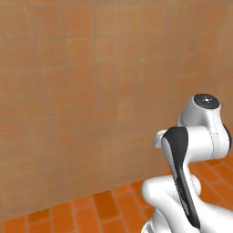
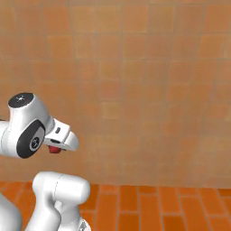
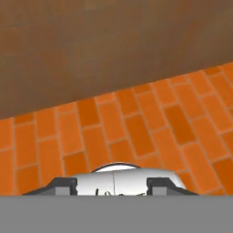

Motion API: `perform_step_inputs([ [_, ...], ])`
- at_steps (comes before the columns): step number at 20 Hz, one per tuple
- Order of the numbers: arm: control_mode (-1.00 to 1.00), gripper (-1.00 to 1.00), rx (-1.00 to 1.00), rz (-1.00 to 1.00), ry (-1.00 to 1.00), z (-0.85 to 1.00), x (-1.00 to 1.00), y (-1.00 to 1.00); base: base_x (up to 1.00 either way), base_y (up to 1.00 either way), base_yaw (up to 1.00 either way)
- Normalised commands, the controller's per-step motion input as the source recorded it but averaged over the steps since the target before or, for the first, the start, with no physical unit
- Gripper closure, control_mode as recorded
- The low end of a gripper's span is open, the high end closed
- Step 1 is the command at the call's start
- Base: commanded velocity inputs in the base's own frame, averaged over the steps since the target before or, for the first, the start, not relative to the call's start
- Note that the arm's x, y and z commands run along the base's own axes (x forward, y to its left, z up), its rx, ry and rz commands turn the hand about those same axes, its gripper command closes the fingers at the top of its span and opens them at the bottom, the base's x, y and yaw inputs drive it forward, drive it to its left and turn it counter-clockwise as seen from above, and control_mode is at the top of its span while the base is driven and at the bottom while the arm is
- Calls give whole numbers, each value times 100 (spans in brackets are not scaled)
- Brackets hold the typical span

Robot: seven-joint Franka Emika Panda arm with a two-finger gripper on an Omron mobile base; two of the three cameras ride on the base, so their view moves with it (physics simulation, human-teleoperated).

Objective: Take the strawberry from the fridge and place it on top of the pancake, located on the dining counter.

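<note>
In the right base view, a small patch of bright red, the strawberry (image 2: 54, 149), peeks out just below my white hand, at the gripper (image 2: 55, 147). The folded arm hides the fingers there, so the grip itself is covered. In the hand view the two dark fingertips (image 3: 63, 184) rise at the bottom edge, with the orange floor beyond them. The arm is folded close over the base. The fridge, the pancake and the dining counter are out of view.
A tan tiled wall (image 1: 91, 91) stands straight ahead across both base views. Orange brick-pattern floor (image 2: 158, 207) runs along its foot and under the arm.
</note>
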Motion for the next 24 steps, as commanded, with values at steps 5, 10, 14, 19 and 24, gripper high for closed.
perform_step_inputs([
  [5, 100, 100, 0, 0, 0, 0, 0, 0, 68, -33, -63],
  [10, 100, 100, 0, 0, 0, 0, 0, 0, 25, -31, -82],
  [14, 100, 100, 0, 0, 0, 0, 0, 0, 5, -46, -85],
  [19, 100, 100, 0, 0, 0, 0, 0, 0, 6, -32, -86],
  [24, 100, 100, 0, 0, 0, 0, 0, 0, 33, -10, -84],
])
